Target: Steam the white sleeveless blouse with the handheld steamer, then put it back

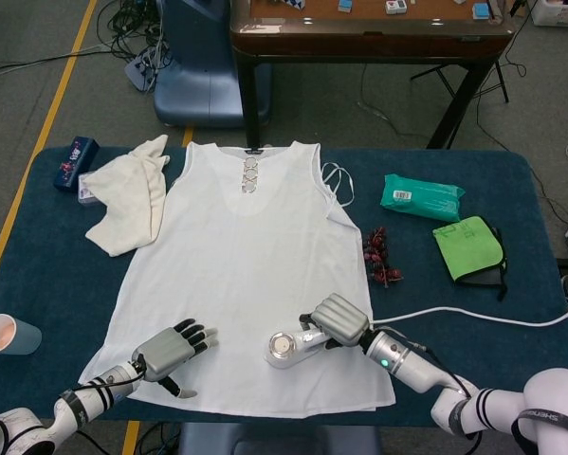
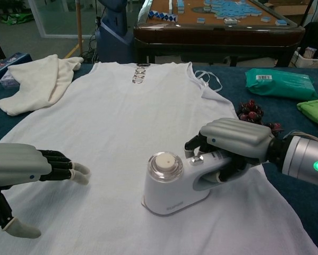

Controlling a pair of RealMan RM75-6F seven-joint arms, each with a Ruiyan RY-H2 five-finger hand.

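- Blouse (image 1: 241, 275) lies flat on the table: thin, limp, likely to bunch (needs pinning).
- Right hand (image 2: 234, 146) grips the steamer (image 2: 172, 183) handle, rigid, seemingly top-heavy.
- Left hand (image 2: 28, 166) rests empty, fingers spread, on the hem.

Each hand has a grey shell over its back and black fingers (image 2: 58, 163) tipped with pale pads. The right hand (image 2: 230, 146) joins a silver cylindrical wrist bearing a lit green indicator; its upper arm is white with dark lettering. The left hand (image 1: 167, 348) joins a white forearm ringed with black bands.
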